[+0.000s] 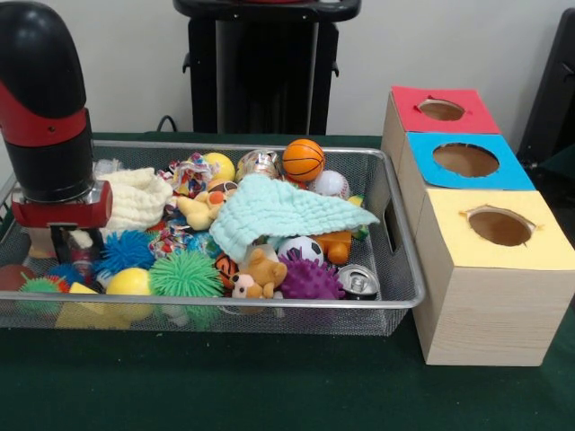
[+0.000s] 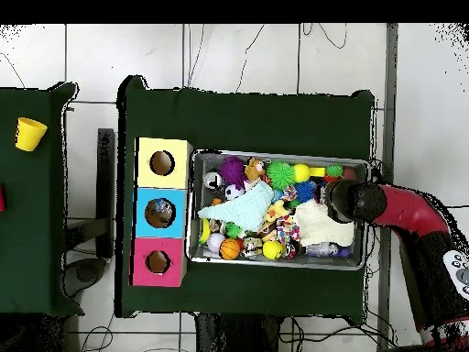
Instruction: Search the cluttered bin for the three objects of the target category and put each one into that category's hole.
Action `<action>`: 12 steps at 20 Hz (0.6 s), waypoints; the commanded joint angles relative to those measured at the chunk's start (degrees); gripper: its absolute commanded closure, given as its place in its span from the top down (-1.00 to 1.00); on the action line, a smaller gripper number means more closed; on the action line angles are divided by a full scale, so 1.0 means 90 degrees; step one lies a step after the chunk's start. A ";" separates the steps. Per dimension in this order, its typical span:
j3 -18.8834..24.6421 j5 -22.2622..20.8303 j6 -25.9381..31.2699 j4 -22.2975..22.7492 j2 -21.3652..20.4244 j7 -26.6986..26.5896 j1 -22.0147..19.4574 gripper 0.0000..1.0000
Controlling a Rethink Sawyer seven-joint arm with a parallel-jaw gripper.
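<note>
The wire mesh bin (image 1: 269, 303) is full of toys and cloths; it also shows in the overhead view (image 2: 275, 155). My gripper (image 1: 70, 244) reaches down into the bin's left end in the front view, beside a cream knitted cloth (image 1: 135, 197). In the overhead view the arm's end (image 2: 343, 202) covers it. One clear crushed bottle (image 2: 327, 249) lies by the bin wall nearest the robot; a clear bit (image 1: 106, 167) shows behind the arm. Other bottles are hidden. The blue-surround hole (image 1: 465, 160) tops the middle box (image 2: 160, 213).
A mint cloth (image 1: 278, 211) covers the bin's middle. Spiky balls, a toy basketball (image 1: 304, 159), plush toys and a shiny can (image 1: 359, 281) lie around it. The red hole (image 1: 441, 109) and yellow hole (image 1: 499, 226) flank the blue one. A yellow cup (image 2: 29, 133) stands on a side table.
</note>
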 commanded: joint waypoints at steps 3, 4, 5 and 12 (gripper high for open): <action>-0.0320 -0.0687 -0.0171 0.0244 0.0470 -0.0827 0.0012 -1.00; -0.0306 -0.0698 -0.0227 0.0254 0.0466 -0.0822 0.0007 -1.00; -0.0265 -0.0722 -0.0338 0.0246 0.0461 -0.0833 0.0001 -1.00; -0.0172 -0.0339 0.0480 0.0300 -0.0282 -0.0937 0.0225 -1.00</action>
